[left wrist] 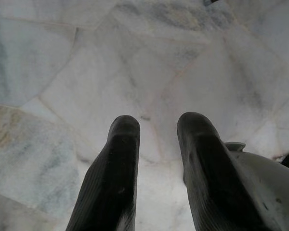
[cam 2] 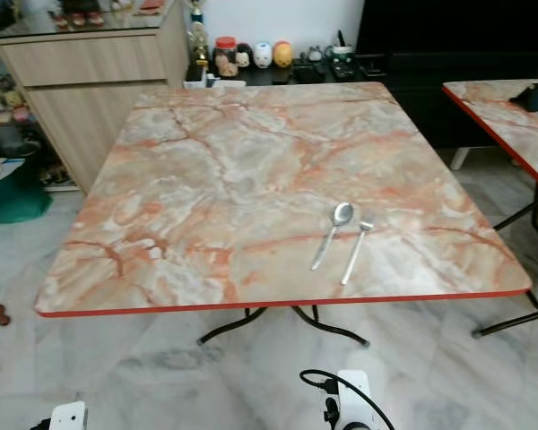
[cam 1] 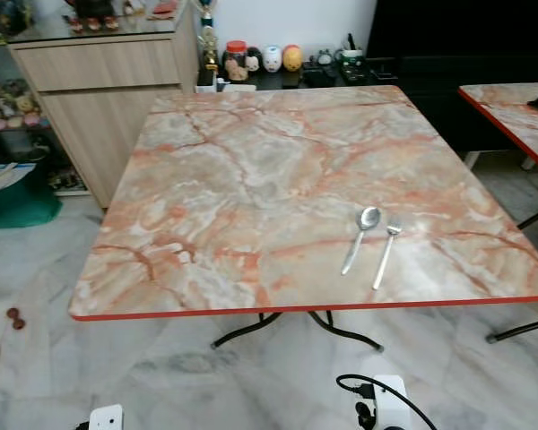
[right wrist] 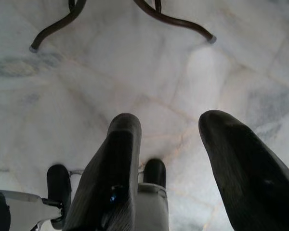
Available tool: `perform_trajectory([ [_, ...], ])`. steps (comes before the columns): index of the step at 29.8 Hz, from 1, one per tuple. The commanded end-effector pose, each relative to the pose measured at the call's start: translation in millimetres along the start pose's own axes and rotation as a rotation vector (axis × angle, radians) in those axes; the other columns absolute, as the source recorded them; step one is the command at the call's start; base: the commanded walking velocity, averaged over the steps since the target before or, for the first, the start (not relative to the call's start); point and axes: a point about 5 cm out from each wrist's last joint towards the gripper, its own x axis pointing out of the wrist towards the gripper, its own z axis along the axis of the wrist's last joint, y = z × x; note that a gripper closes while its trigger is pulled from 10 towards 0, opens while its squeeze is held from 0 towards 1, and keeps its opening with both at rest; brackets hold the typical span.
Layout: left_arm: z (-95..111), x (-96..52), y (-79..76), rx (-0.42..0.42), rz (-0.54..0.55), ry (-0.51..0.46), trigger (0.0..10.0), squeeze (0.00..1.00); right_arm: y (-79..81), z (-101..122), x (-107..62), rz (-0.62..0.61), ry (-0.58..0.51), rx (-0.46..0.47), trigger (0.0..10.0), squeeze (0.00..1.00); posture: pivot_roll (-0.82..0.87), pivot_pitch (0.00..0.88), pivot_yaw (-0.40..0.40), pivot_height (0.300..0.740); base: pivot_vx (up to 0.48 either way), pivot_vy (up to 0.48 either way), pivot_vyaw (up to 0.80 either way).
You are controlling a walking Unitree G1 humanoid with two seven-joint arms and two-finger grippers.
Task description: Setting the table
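A square table (cam 1: 251, 179) with a pink marble top and a red edge stands in front of me. A silver spoon (cam 1: 361, 236) and a silver fork (cam 1: 386, 253) lie side by side near its front edge, just right of the middle, handles toward me. My left gripper (left wrist: 156, 126) hangs low over the pale floor, open and holding nothing. My right gripper (right wrist: 171, 126) also hangs over the floor near the table's black legs (right wrist: 173, 19), open and empty. The tops of both arms peek in at the bottom of the left eye view.
A wooden cabinet (cam 1: 99, 90) stands at the back left, with jars and figurines (cam 1: 260, 58) on a dark low unit behind the table. A second marble table (cam 1: 520, 116) is at the right. A small dark object (cam 1: 15, 317) lies on the floor at left.
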Motion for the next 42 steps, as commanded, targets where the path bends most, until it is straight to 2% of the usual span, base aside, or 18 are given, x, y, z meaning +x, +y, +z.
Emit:
perform_trajectory([
  [1,-5.0,-0.6,-2.9,0.007,-0.006,0.019,10.0,0.0,-4.1,-2.4,-0.6,-0.011,0.007,0.006,10.0,0.0,-0.07,0.0,0.055,0.74,0.0,0.0,0.0],
  [7,-7.1,-1.0,-3.5,0.007,-0.004,0.027,10.0,0.0,-3.0,-1.3,-0.7,0.004,-0.006,-0.011,10.0,0.0,-0.07,0.0,0.054,0.74,0.0,0.0,0.0],
  [13,-7.4,-0.6,-4.6,0.006,-0.002,0.038,10.0,0.0,-2.1,-2.1,-0.9,0.013,-0.005,-0.012,10.0,0.0,-0.07,0.0,0.054,0.74,0.0,0.0,0.8],
  [20,-7.0,-0.9,-2.9,0.005,-0.003,0.033,10.0,0.0,-6.7,-3.0,-2.0,0.002,-0.025,-0.006,10.0,0.0,-0.07,0.0,0.052,0.74,0.0,0.0,0.0],
  [29,-5.5,-0.7,-2.7,0.014,-0.007,0.024,10.0,0.0,-18.8,16.6,-2.6,-0.032,-0.176,0.043,10.0,0.0,-0.08,0.0,0.048,0.74,0.0,0.0,0.0],
  [30,-4.6,-0.5,-2.5,0.013,-0.006,0.021,10.0,0.0,-19.8,21.6,-4.1,-0.032,-0.231,0.061,10.0,0.0,-0.08,0.0,0.044,0.74,0.0,0.0,0.0],
  [35,-3.2,-0.1,-3.3,0.013,-0.006,0.017,10.0,0.0,-22.6,25.7,-8.4,-0.041,-0.308,0.077,10.0,0.0,-0.09,0.0,0.045,0.74,0.0,0.0,0.0],
  [42,-0.9,0.7,-5.0,0.022,-0.012,0.014,10.0,0.0,-28.7,37.3,-24.7,-0.029,-0.478,-0.003,10.0,0.0,-0.09,0.0,0.044,0.74,0.0,0.0,0.0],
])
